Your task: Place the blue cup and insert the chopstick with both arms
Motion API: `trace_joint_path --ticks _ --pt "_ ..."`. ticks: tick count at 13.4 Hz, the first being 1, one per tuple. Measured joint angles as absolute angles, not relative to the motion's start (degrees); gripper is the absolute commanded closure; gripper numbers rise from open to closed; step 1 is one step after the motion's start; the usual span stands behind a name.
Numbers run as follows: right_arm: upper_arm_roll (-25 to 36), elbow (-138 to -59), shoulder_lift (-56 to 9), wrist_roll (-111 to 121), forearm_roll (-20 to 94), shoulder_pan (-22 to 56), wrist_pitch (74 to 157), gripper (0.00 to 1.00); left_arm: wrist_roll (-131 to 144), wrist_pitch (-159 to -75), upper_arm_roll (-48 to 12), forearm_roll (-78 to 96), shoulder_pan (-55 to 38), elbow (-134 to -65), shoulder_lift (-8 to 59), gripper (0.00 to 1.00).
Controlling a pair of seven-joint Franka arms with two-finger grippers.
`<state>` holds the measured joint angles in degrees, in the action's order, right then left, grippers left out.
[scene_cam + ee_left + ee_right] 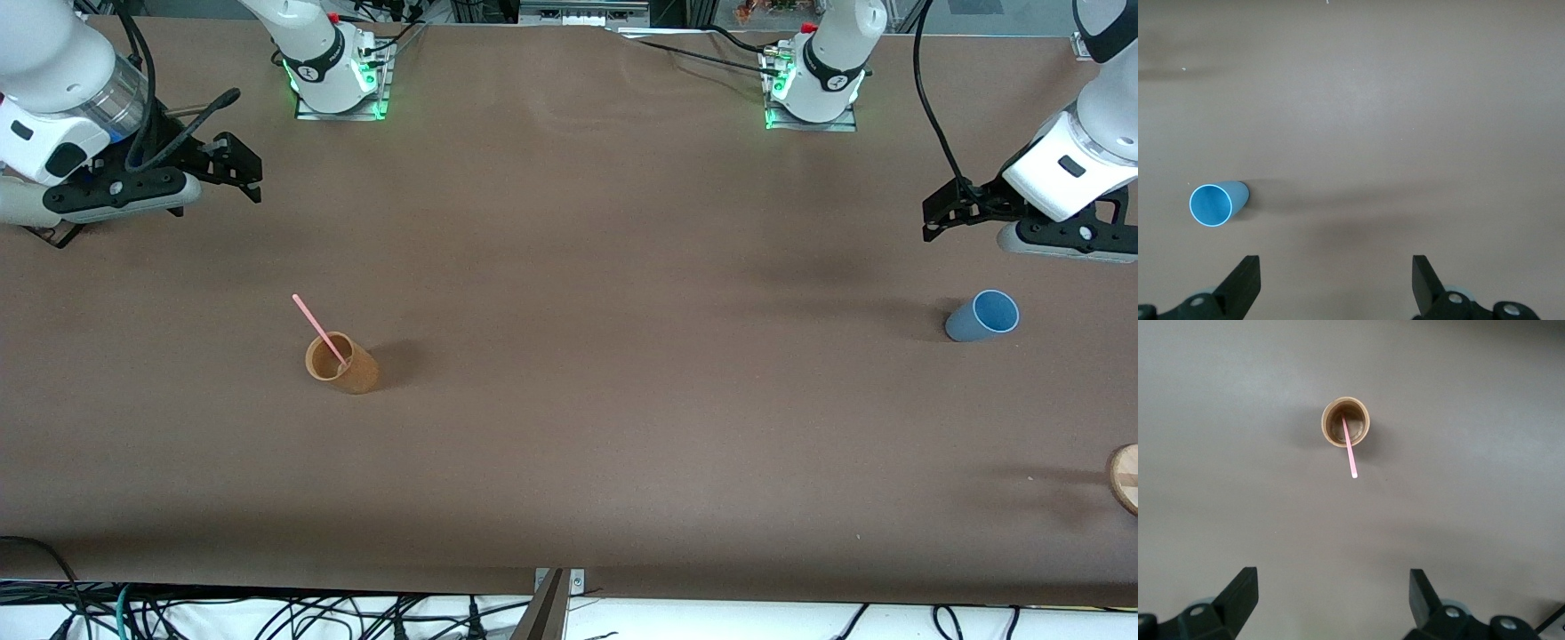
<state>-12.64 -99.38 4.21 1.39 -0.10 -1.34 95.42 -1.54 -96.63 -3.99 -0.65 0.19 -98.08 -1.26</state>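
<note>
The small light-blue tapered cup (982, 316) stands upright toward the left arm's end of the brown counter (622, 267), the thin pale-pink chopstick (319, 332) leans in a tan wooden-looking cup (341, 363), and the left hand (933, 218) and right hand (247, 173) hover wide open, empty.

The blue cup (981, 316) is standing upright on the table toward the left arm's end, its open mouth facing up; it is small, plain, light blue, tapered and handleless, and nothing is showing inside it. The chopstick (318, 331), a thin straight pale-pink stick, is leaning in a tan cup (341, 364) toward the right arm's end, well apart from the blue cup. Its lower end is resting inside that cup while its upper end is sticking out past the rim, tilted.
</note>
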Motion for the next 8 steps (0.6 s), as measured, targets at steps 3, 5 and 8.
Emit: trace_joint_path --ticks 3,5,8 --pt "-12.65 -99.38 4.22 1.39 -0.09 -1.34 94.88 0.0 -1.53 -96.47 -4.0 -0.65 0.15 -98.03 -1.24 0.0" --pt "-12.66 -99.38 4.22 1.39 -0.08 -1.34 94.8 0.0 -1.53 -96.45 -4.03 -0.65 0.06 -98.03 -1.17 0.0" --pt "-12.7 -99.38 4.22 1.39 -0.08 -1.34 94.8 0.0 -1.53 -96.42 -4.03 -0.65 0.06 -98.03 -1.13 0.0"
